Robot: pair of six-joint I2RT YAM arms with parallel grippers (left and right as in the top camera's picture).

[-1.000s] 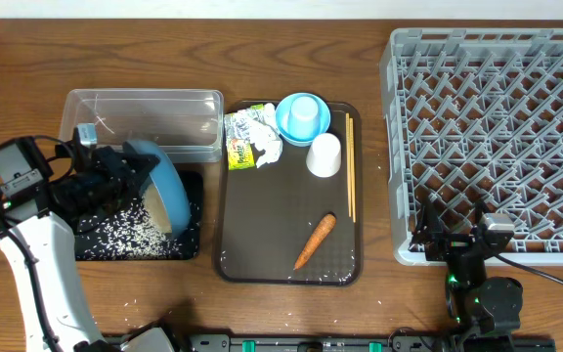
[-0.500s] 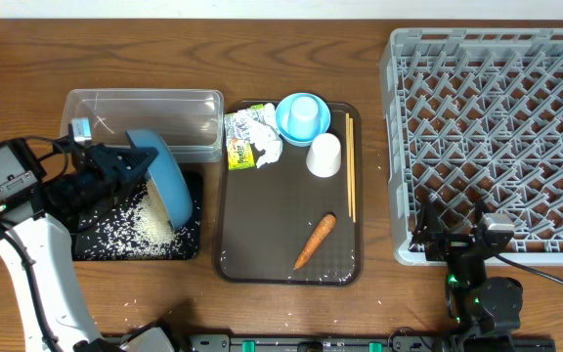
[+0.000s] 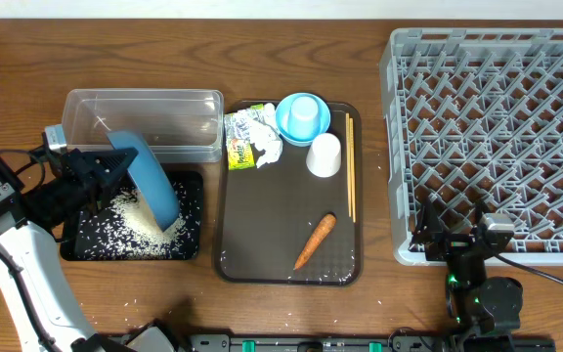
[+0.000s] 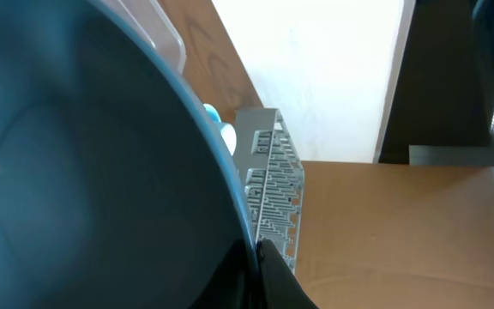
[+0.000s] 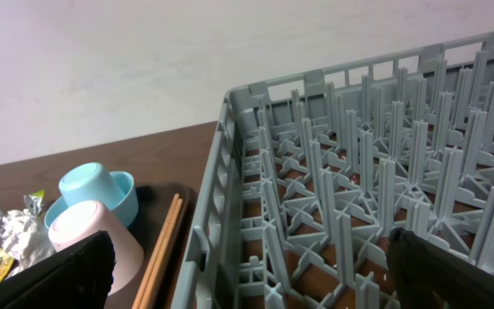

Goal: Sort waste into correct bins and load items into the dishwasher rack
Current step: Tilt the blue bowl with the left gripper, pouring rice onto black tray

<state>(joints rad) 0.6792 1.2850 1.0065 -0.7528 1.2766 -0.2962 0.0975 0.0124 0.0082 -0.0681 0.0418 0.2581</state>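
Left gripper (image 3: 108, 166) was clenched on the rim of the dark-blue bowl (image 3: 150, 181), holding it tipped steeply, mouth down toward the black tray (image 3: 199, 215). Likely reason: dumping rice (image 3: 140, 220), which lay in a pile right under the bowl's low edge. A few grains had strayed onto the table in front of the tray. Left wrist view showed the bowl's inside, nearly clean, one grain visible. The clear tub (image 3: 164, 117) sat just behind the tray and looked empty; the bowl's upper edge was close to its front wall, so little room that way.

On the brown tray (image 3: 262, 225), the wrapper (image 3: 242, 149) and tissue (image 3: 257, 125) were bunched at the back left corner. The light-blue bowl (image 3: 302, 118) and white cup (image 3: 324, 154) were beside them, the chopsticks (image 3: 350, 166) lay along the right rim, and the carrot (image 3: 315, 241) lay alone at the front, with open space around it for an easy pick.

The rack (image 3: 497, 117) was empty, all pegs free. Right gripper (image 3: 454, 227) was released, jaws wide, holding nothing, parked at the rack's front edge and well clear of the tray.
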